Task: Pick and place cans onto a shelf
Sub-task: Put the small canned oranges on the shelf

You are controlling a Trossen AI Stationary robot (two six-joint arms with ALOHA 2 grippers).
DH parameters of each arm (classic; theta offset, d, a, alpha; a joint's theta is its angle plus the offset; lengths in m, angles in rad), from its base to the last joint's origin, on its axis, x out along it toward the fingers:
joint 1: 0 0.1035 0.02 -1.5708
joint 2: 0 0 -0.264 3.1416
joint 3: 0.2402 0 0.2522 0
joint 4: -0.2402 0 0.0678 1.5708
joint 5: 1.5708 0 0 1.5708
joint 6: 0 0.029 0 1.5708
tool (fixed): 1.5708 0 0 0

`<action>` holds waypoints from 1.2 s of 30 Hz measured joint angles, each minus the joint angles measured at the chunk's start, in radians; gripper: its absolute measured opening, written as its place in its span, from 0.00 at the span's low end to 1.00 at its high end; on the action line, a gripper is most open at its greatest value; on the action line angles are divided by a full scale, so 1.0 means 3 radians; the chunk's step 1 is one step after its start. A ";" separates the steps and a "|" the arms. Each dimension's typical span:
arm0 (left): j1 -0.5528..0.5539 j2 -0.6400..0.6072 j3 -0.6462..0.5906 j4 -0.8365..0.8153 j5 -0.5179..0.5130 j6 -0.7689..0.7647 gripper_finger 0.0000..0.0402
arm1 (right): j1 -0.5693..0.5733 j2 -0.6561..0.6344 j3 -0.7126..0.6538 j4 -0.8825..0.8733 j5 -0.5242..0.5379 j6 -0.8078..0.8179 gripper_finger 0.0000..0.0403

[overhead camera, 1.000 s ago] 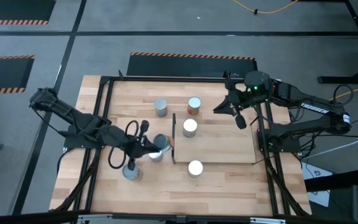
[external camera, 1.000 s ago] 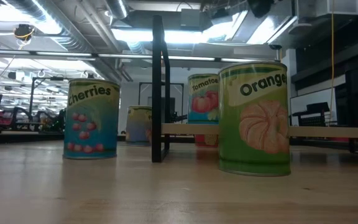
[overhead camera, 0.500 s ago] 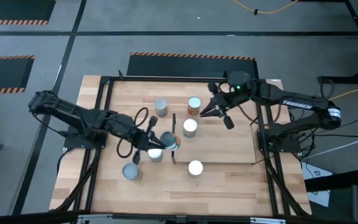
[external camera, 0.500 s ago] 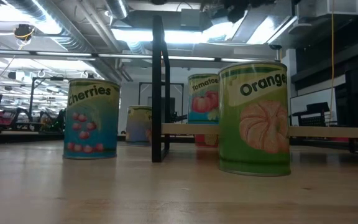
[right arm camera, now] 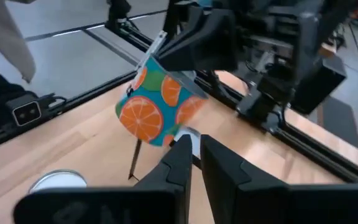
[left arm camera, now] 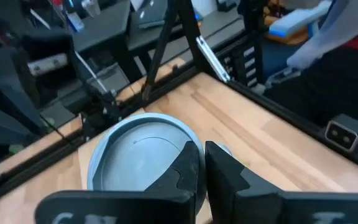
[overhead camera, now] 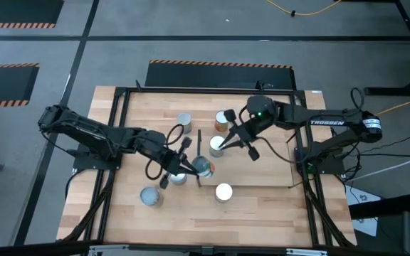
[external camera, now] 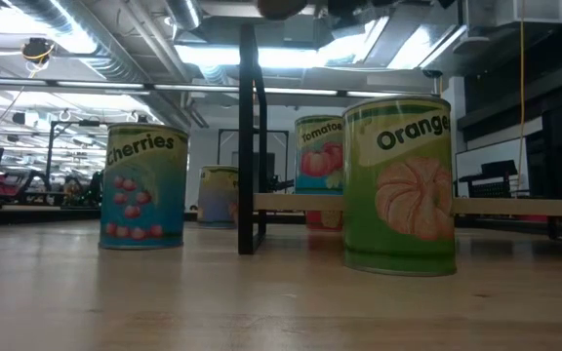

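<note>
My left gripper (overhead camera: 193, 165) is shut on a teal can with orange pictures (right arm camera: 157, 109), held in the air over the shelf's dark upright panel (overhead camera: 199, 153). My right gripper (overhead camera: 221, 144) hovers shut above the light-wood shelf (overhead camera: 262, 163), beside a white-topped can (overhead camera: 216, 147) that stands on it. A second white-topped can (overhead camera: 223, 191) stands at the shelf's near edge. More cans stand upright on the table: grey-topped (overhead camera: 184, 122), orange-sided (overhead camera: 223, 119), white-topped (overhead camera: 178, 177) and pale-blue (overhead camera: 150, 196). My left gripper pinches the can's top rim (left arm camera: 188, 150) between its two fingers, coming nearly level from the table's left. The grey lid (left arm camera: 135, 155) faces the wrist camera. The can hangs tilted below the fingers (right arm camera: 185, 37), lifted clear of table and shelf.
A black frame (overhead camera: 119, 92) borders the tabletop. In the low view a Cherries can (external camera: 144, 185), an Orange can (external camera: 400, 185) and a Tomatoes can (external camera: 320, 156) stand around the panel (external camera: 250, 136). Bare board lies on the shelf's right half (overhead camera: 269, 153).
My left gripper has carried the can toward the table's right, from beside the panel to over it. My right gripper has swung from the far right toward the left and near edge, sinking and rolling, and now sits by the white-topped can on the shelf.
</note>
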 joint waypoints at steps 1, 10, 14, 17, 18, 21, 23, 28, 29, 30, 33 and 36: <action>0.0010 0.0034 0.0000 0.0061 0.0035 0.0000 0.02 | 0.0021 0.0009 -0.0001 0.0010 -0.0001 -0.0008 0.10; 0.0086 0.0371 -0.0001 0.0448 0.0127 0.0000 0.02 | 0.0085 -0.0041 -0.0001 -0.0302 0.0088 0.0181 0.10; 0.0138 0.0530 -0.0001 0.0713 0.0221 0.0000 0.02 | 0.0086 -0.0217 -0.0001 -0.0713 0.0286 0.0182 0.10; 0.0185 0.0648 -0.0001 0.0892 0.0352 0.0001 0.02 | 0.0086 -0.0419 -0.0001 -0.1041 0.0390 0.0180 0.10; 0.0197 0.0685 0.0000 0.0954 0.0391 0.0002 0.02 | 0.0086 -0.0490 -0.0001 -0.1154 0.0415 0.0181 0.10; 0.0241 0.0790 0.0129 0.0941 0.0466 0.0001 0.02 | 0.0086 -0.0717 -0.0001 -0.1473 0.0515 0.0183 0.10; 0.0264 0.0879 0.0294 0.0851 0.0504 0.0006 0.02 | 0.0086 -0.0877 -0.0001 -0.1649 0.0571 0.0185 0.10; 0.0356 0.1136 0.0816 0.0405 0.0634 0.0027 0.02 | 0.0086 -0.1230 -0.0001 -0.2006 0.0593 0.0265 0.10; 0.0379 0.1194 0.0922 0.0323 0.0645 0.0028 0.02 | 0.0086 -0.1296 -0.0001 -0.2064 0.0593 0.0283 0.10; 0.0403 0.1250 0.1030 0.0229 0.0645 0.0028 0.02 | 0.0086 -0.1353 -0.0001 -0.2115 0.0595 0.0323 0.10; 0.0468 0.1459 0.1368 -0.0023 0.0649 0.0028 0.02 | 0.0085 -0.1513 -0.0001 -0.2296 0.0687 0.0368 0.10; 0.0523 0.1681 0.1681 -0.0234 0.0655 0.0029 0.02 | 0.0085 -0.1640 -0.0002 -0.2485 0.0809 0.0375 0.10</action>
